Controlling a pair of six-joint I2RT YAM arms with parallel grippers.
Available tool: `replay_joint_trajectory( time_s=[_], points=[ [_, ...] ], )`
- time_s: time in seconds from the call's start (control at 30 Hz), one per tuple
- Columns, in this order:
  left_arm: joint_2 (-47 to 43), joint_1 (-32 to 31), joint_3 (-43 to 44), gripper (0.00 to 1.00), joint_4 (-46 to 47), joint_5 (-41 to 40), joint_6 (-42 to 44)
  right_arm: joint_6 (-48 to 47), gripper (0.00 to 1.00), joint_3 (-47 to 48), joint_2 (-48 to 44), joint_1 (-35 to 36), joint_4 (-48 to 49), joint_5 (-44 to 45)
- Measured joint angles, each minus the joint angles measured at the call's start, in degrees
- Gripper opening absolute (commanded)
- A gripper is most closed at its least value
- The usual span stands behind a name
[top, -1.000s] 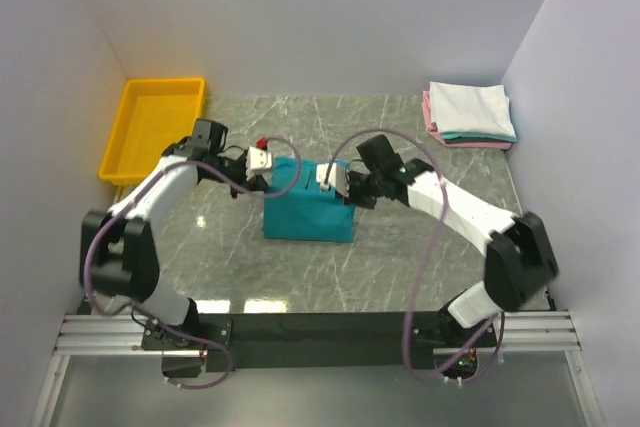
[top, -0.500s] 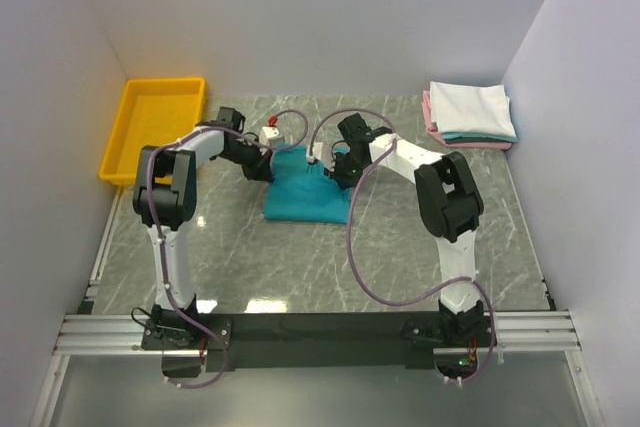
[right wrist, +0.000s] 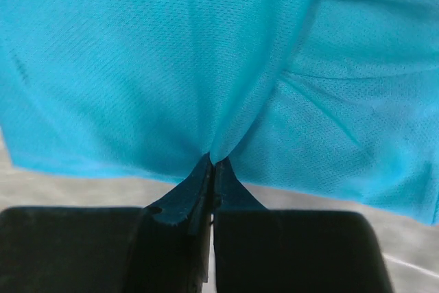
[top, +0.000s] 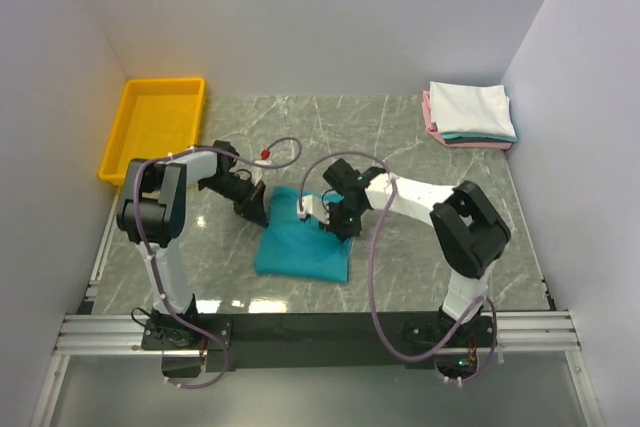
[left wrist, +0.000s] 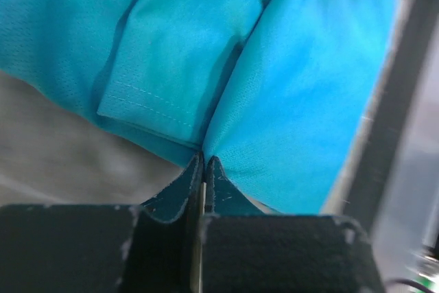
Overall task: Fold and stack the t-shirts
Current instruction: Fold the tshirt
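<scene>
Both pairs of my jaws are pressed together, each pinching a thin ridge of cloth. My left gripper (left wrist: 204, 164) and my right gripper (right wrist: 211, 164) each have a fold of the teal t-shirt (top: 300, 247) nipped between their tips.

That shirt lies half-folded in the middle of the marble table (top: 400, 267), between my two arms. It is well apart from the stack of folded tees (top: 470, 114) in the far right corner. I judge it light, limp and loose-knit: it will sag and slide wherever I am not holding it, and it will take a crease only if laid down flat. A shallow nip like mine could slip off under a quick pull. The sound places to hold are the two corners of one edge, through all layers, so the panel hangs square. Near my left tips a stitched hem (left wrist: 147, 101) shows, with layers bunched beside it, so I cannot tell how many layers I have caught.

Both my arms reach inward and low to the shirt's left and right edges. The wrists are pitched down and the fingertips point towards each other, near the tabletop.
</scene>
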Motion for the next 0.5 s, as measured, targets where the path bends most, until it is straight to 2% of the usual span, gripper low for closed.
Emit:
replay_joint_trajectory(
  time_s=[0.03, 0.07, 0.1, 0.13, 0.17, 0.33, 0.43, 0.5],
  points=[
    [-1.79, -0.07, -2.36, 0.08, -0.94, 0.79, -0.02, 0.79, 0.12, -1.79, -1.6, 1.36, -0.22, -0.42],
    [-3.21, -0.11, -4.0, 0.24, -1.55, 1.51, 0.13, 1.9, 0.21, -3.06, -3.02, 2.36, -0.74, -0.96],
    [-4.85, -0.04, -5.53, 0.3, -2.32, 2.32, 0.66, 2.82, 0.4, -3.67, -4.17, 2.93, -1.51, -1.42],
    [-6.69, 0.09, -6.78, 0.33, -2.93, 3.32, 0.7, 4.13, 0.5, -3.74, -5.16, 3.06, -2.36, -1.86],
    [-8.2, 0.37, -7.56, 0.37, -3.34, 4.13, 0.9, 4.44, 0.55, -3.63, -5.97, 2.91, -2.71, -2.38],
    [-18.56, 3.91, -8.92, 0.41, -2.78, 7.63, 1.92, 9.92, 0.57, 1.77, -9.53, -3.8, -4.63, -7.23],
    [-24.61, 5.73, -8.92, 0.55, 0.74, 8.02, 2.27, 14.25, 0.52, 6.45, -9.38, -9.03, -3.52, -9.9],
    [-27.67, 5.55, -9.6, 0.58, 3.87, 8.24, 2.71, 18.01, 0.48, 9.88, -8.13, -11.69, -2.69, -12.17]
  ],
)
